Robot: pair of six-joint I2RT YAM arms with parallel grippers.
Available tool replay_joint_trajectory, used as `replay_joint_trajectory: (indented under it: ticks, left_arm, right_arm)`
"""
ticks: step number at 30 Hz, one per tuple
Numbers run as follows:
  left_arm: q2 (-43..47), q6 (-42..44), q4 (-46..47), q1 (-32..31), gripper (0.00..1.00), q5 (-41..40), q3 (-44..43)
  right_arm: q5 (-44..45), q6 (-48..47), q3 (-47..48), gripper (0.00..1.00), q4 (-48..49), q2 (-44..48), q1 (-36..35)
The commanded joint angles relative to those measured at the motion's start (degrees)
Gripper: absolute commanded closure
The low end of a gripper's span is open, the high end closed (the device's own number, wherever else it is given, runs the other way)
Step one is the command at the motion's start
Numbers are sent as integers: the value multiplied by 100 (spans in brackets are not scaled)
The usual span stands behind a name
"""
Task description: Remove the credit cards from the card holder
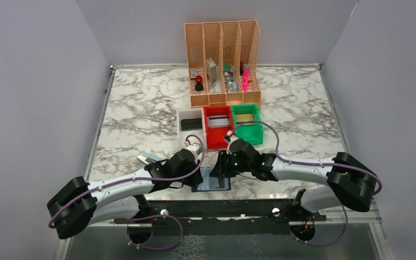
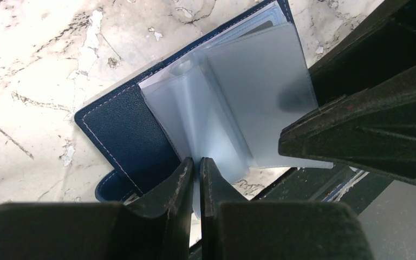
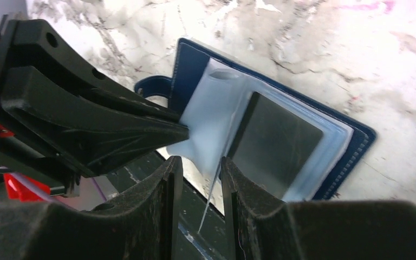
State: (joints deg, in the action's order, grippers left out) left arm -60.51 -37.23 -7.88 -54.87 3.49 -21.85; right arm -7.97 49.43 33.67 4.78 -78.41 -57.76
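Observation:
The navy card holder (image 1: 212, 183) lies open at the table's near edge between both grippers. In the left wrist view the card holder (image 2: 124, 130) shows its greyish see-through pockets (image 2: 211, 108) fanned up. My left gripper (image 2: 199, 165) is shut on the lower edge of one pocket leaf. My left gripper (image 1: 197, 172) and right gripper (image 1: 222, 165) meet over the holder. In the right wrist view a dark credit card (image 3: 276, 141) sits inside a pocket of the holder (image 3: 352, 146). My right gripper (image 3: 201, 168) is slightly open, with a thin pocket edge standing free between its jaws.
A white bin (image 1: 182, 116) holds a black card (image 1: 191, 124), a red bin (image 1: 215, 142) a silver-grey card (image 1: 216, 122), and a green bin (image 1: 252, 134) a gold card (image 1: 244, 118). The orange file rack (image 1: 222, 59) stands behind them. A flat light object (image 1: 147, 158) lies left of the left wrist.

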Motion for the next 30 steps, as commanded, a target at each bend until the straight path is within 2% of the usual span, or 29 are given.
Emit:
replay_joint_trajectory:
  ticks: [1, 4, 7, 12, 20, 25, 30]
  left_arm:
    - [359, -72, -40, -22, 85, -316, 83]
    - [764, -263, -327, -24, 73, -700, 85]
    - [1300, -488, -529, -24, 65, -1051, 104]
    - [2185, -863, -1289, -24, 58, -1863, 95]
    - [3504, -1244, -1888, -19, 56, -2480, 131]
    - [3725, -967, -1607, -24, 56, -2084, 163]
    - [3286, -730, -920, -24, 55, -1566, 283]
  right_arm:
    - [-556, -65, 308, 62, 665, -238, -33]
    - [-710, -78, 510, 61, 843, -493, -53]
    - [-790, -106, 723, 61, 874, -850, -93]
    - [-812, -19, 791, 61, 986, -1312, -104]
    - [-820, -16, 840, 61, 930, -1662, -103]
    - [-328, -106, 751, 62, 546, -1053, -113]
    - [937, 85, 249, 62, -235, 106, -110]
